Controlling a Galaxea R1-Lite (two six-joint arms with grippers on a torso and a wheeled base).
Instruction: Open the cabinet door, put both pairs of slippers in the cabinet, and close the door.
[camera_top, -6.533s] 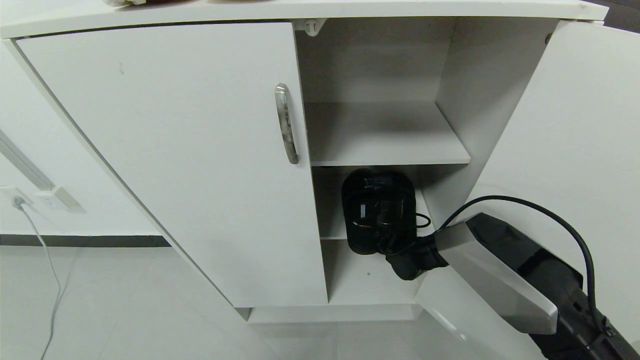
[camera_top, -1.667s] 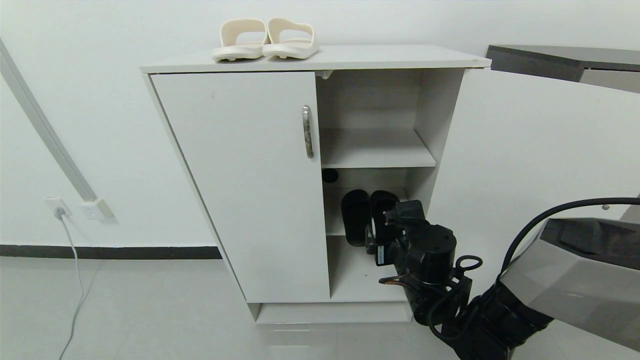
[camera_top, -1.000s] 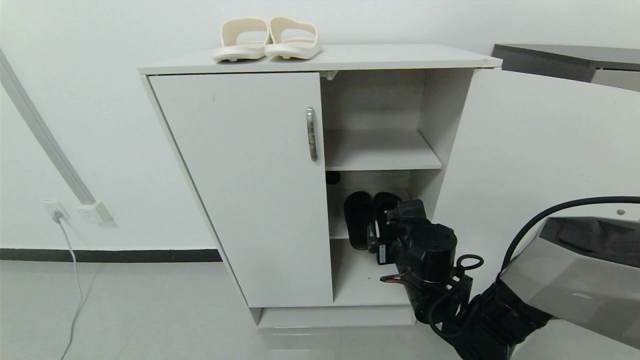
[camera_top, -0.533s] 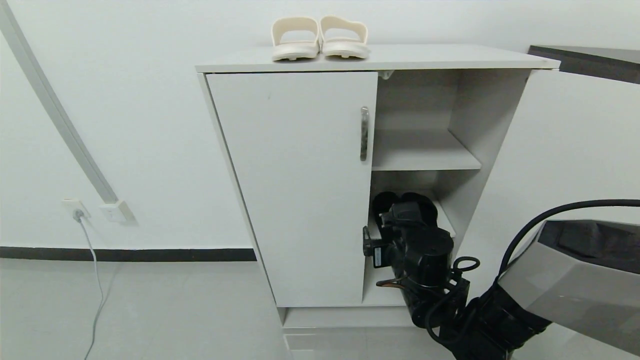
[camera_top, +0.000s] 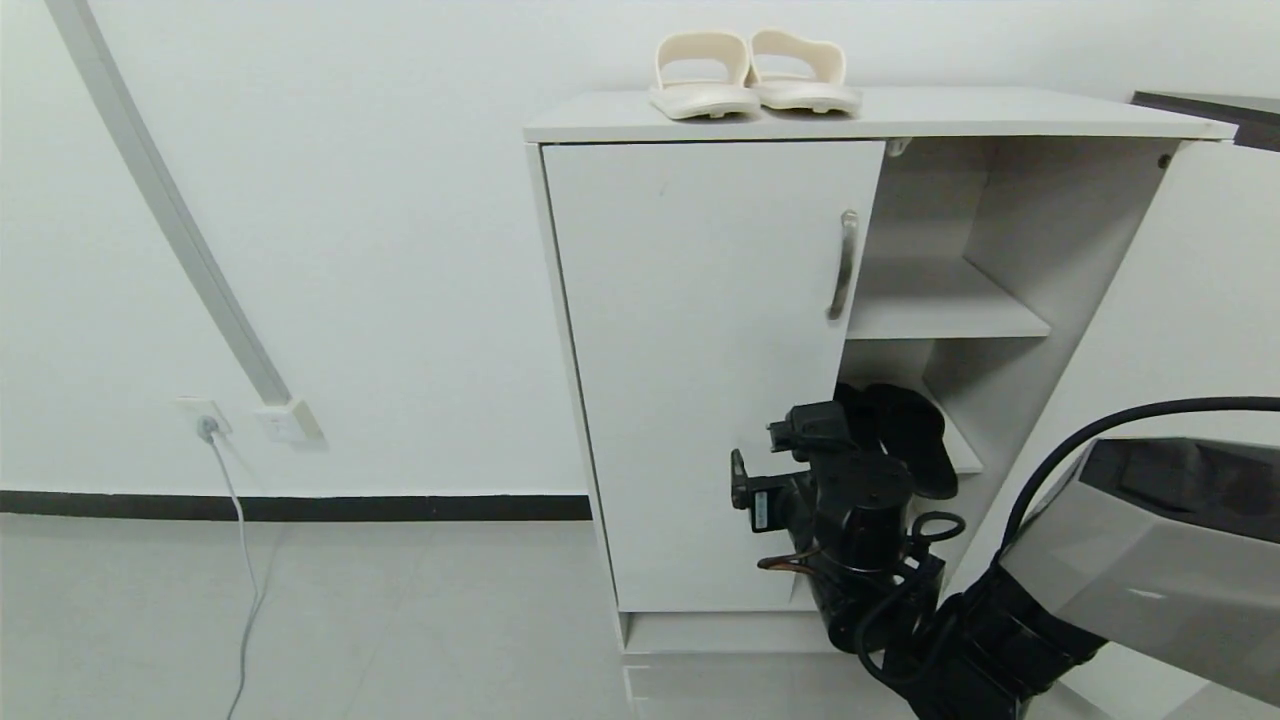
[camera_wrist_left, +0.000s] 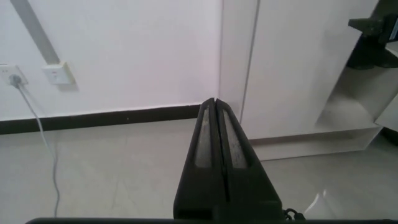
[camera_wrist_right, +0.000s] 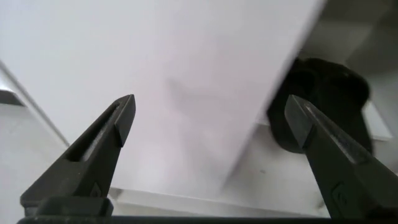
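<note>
Cabinet (camera_top: 950, 112): left door (camera_top: 700, 370) shut, its handle (camera_top: 846, 265) on the edge next to the opening. Right door (camera_top: 1200, 300) swung wide, standing out from the cabinet's right side toward the robot. The opening runs between the left door's handle edge and the cabinet's right wall. Upper shelf (camera_top: 940, 305) shows bare white board. Floor (camera_top: 350, 620) runs left of the cabinet along the wall. A socket (camera_top: 203, 415) with a hanging cord (camera_top: 240, 520) is well left of the cabinet.

Change: the camera swung, so the cabinet now sits further right in the head view; that is no move of the cabinet. 6.5 s ago the right arm reached inside the cabinet at the black slippers. Now it is outside. Over the last second the right hand (camera_wrist_right: 209, 104) went from facing the opening to facing the lower part of the left door, near its handle edge.

Black slippers (camera_top: 915, 440) lie side by side on the middle shelf (camera_top: 965, 462) inside the cabinet. From the right hand they are just past the left door's edge, apart from it, nothing gripped. Right hand fingers spread wide. Cream slippers (camera_top: 755, 80) sit side by side on the cabinet's top, above the left door, well above the right hand. Left hand (camera_wrist_left: 215, 106) has its fingers pressed together with nothing between them. It is over the floor, out in front of the cabinet's left side.
</note>
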